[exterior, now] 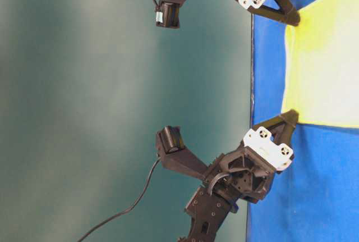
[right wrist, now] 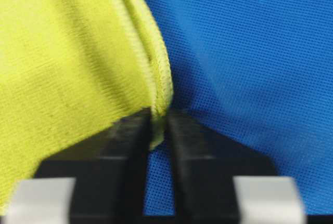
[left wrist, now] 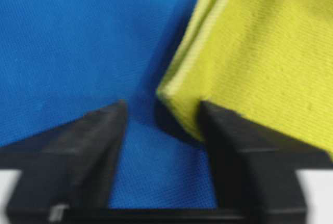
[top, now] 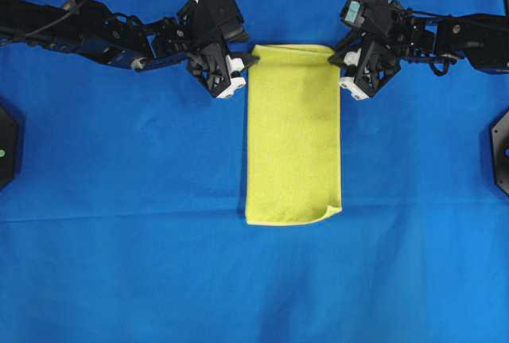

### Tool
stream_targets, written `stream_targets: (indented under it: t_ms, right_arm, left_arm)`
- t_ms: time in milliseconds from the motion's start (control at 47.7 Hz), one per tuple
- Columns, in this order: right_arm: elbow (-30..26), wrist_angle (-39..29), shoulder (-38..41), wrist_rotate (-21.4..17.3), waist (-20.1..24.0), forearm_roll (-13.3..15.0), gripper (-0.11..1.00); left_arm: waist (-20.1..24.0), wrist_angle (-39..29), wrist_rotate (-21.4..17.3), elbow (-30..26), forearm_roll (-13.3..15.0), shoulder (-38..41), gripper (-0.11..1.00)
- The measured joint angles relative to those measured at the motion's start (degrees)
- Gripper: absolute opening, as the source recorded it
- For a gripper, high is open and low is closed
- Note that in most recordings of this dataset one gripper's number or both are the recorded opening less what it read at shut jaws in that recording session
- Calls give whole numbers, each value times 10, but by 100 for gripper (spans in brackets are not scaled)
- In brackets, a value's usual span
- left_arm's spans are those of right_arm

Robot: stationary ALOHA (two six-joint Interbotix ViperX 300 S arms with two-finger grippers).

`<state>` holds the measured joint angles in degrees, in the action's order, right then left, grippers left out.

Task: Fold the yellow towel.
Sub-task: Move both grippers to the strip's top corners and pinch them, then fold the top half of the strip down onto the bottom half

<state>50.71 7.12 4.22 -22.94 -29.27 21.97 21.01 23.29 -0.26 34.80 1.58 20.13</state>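
The yellow towel lies folded into a tall, narrow rectangle on the blue cloth surface, running from between the two hands down toward the near part of the overhead view. Its lower right corner is rounded and slightly turned under.

The left hand sits at the towel's upper left corner, fingertips pointing across at the cloth. In the left wrist view its two dark fingers stand partly apart, a moderate gap between them with bare blue surface showing in it. The towel's corner, doubled in layers, lies just ahead of and over the right-hand finger, touching or overlapping its tip; the other finger rests off the towel on the blue cloth. The fingers are not pinched on the cloth here, and whether the corner sits between them cannot be told for sure.

The right hand meets the towel's upper right corner from the opposite side. In the right wrist view its fingers are drawn narrow, nearly together, with the towel's stitched hem caught in the thin slot between them. The bulk of the towel spreads away to the left of that hand, the blue surface to its right.

In the table-level view both hands press low against the surface at the towel's two far corners, the towel lying flat between them.
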Motion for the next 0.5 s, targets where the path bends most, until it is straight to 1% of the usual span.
stream_targets:
  t_ms: [21, 105, 168, 503]
  right_arm:
    - [0, 0, 0, 1, 0, 0, 6]
    - [0, 0, 0, 1, 0, 0, 5]
    - [0, 0, 0, 1, 0, 0, 5]
    - [0, 13, 0, -4, 0, -4, 5]
  left_arm:
    - [0, 0, -2, 0, 0, 0, 30]
    - [0, 1, -12, 0, -1, 0, 10]
    - [-1, 1, -20, -1, -1, 0, 2]
    - [-4, 0, -24, -4, -1, 0, 2]
